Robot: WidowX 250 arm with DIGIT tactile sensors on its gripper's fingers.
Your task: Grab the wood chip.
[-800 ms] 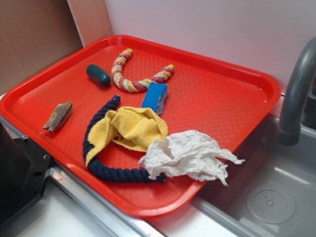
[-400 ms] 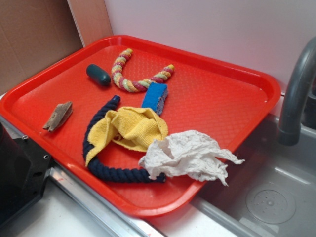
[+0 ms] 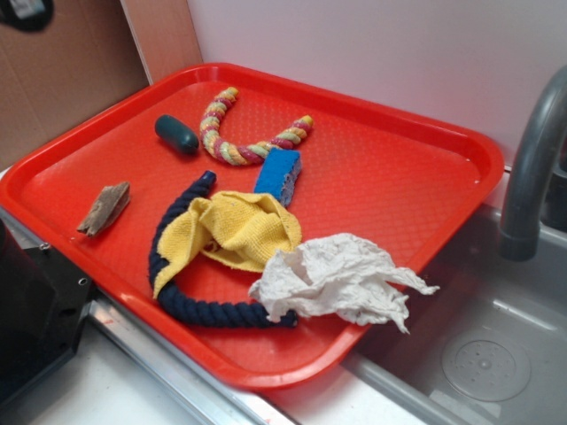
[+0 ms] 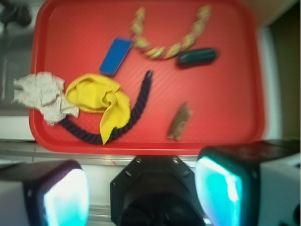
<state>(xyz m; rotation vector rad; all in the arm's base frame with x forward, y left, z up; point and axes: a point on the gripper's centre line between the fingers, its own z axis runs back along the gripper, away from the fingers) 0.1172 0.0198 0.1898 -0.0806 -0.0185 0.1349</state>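
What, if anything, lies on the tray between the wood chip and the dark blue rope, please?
Nothing: between the wood chip and the dark blue rope only bare red tray shows, in both views.

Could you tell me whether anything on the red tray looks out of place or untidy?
Mildly: the yellow cloth lies bunched over the navy rope, and the crumpled paper towel overhangs the tray's edge.

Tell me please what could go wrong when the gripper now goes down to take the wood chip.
1. The wood chip is thin and lies flat on the tray, so the open gripper, high above, may slide over it or hit the tray.
2. It lies close to the tray's rim; a finger could land on the rim.
3. The dark green capsule is similar in size and could be grabbed by mistake.
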